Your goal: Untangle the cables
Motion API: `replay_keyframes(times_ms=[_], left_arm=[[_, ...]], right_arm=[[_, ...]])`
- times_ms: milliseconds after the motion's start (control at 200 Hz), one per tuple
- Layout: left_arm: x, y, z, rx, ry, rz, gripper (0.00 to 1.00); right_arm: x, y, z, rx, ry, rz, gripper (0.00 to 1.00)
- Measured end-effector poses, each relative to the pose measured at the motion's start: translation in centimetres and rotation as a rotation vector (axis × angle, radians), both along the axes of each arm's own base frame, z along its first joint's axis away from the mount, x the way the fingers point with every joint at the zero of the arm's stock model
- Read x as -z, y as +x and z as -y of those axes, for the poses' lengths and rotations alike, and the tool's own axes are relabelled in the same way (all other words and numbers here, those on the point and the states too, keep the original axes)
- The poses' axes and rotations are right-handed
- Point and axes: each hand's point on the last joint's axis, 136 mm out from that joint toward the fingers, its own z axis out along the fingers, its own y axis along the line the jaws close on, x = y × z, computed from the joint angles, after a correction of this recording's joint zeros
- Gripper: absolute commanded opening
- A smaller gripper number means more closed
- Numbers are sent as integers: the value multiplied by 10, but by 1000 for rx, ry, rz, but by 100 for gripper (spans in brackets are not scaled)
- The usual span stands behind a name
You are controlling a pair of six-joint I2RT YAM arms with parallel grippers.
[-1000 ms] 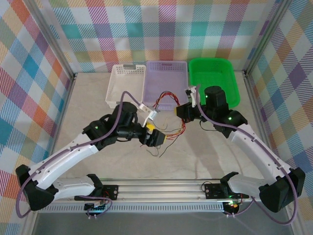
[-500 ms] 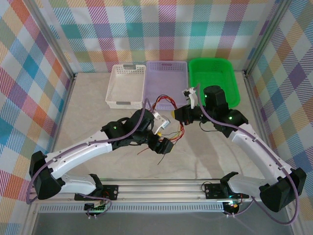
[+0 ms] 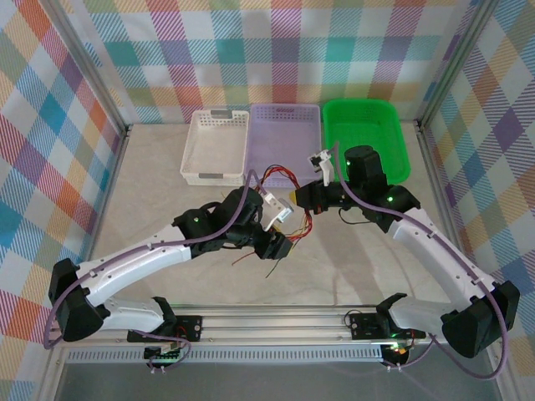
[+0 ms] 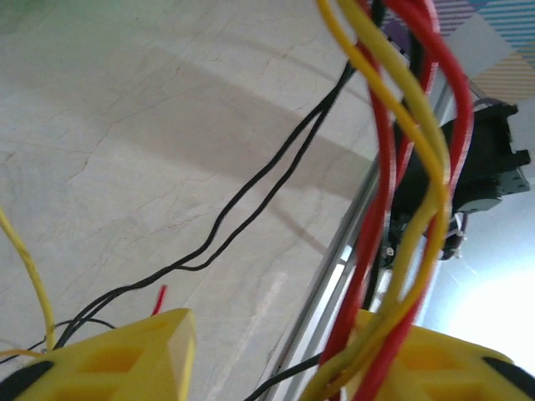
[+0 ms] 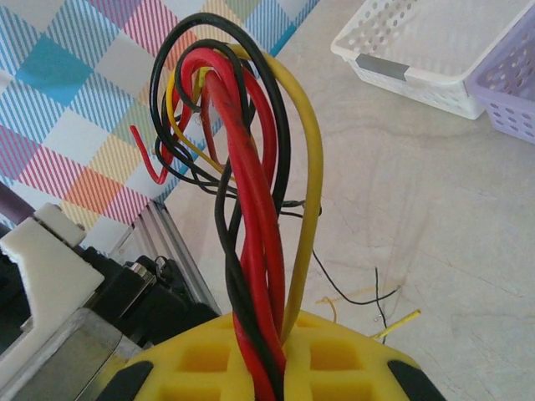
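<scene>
1. Top external: the cables (image 3: 303, 224) hang bunched between left gripper (image 3: 284, 236) and right gripper (image 3: 298, 197), mid-table toward the far edge, with red loops at the lilac basket (image 3: 288, 134)
2. Left wrist: left gripper's yellow fingers (image 4: 125, 359) stand apart with a clear gap; red and yellow strands run past the right finger, possibly touching it
3. Right wrist: right gripper (image 5: 259, 355) is clamped on the cables (image 5: 251, 184), which rise from between its fingers
</scene>
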Motion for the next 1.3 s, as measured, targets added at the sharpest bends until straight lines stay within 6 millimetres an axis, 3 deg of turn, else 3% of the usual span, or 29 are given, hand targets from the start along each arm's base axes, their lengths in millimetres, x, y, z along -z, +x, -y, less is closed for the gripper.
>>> replay_keyframes(times_ms=[95, 205, 405, 595, 875, 985, 1065, 1220, 1300], left_arm=[[0, -3, 1, 17, -7, -4, 28], [-1, -6, 3, 34, -15, -11, 27], [-6, -8, 4, 44, -36, -4, 47], [-8, -8, 4, 42, -43, -2, 48], [-12, -10, 4, 56, -53, 6, 29], [-12, -12, 4, 69, -55, 5, 17], [-12, -14, 5, 77, -58, -2, 0], [-12, -19, 5, 94, -63, -1, 0], [-12, -18, 3, 86, -69, 9, 0]], right_arm=[[0, 0, 0, -2, 0, -2, 0], [1, 0, -1, -2, 0, -3, 0], [4, 0, -2, -10, -2, -13, 0], [8, -1, -4, -23, -1, -30, 0], [8, -2, -5, -29, 1, -34, 0], [10, -1, -5, -29, -2, -38, 0], [11, 0, -6, -29, -4, -41, 0], [14, 0, -6, -30, -7, -49, 0], [17, 0, -6, -29, -10, -53, 10]])
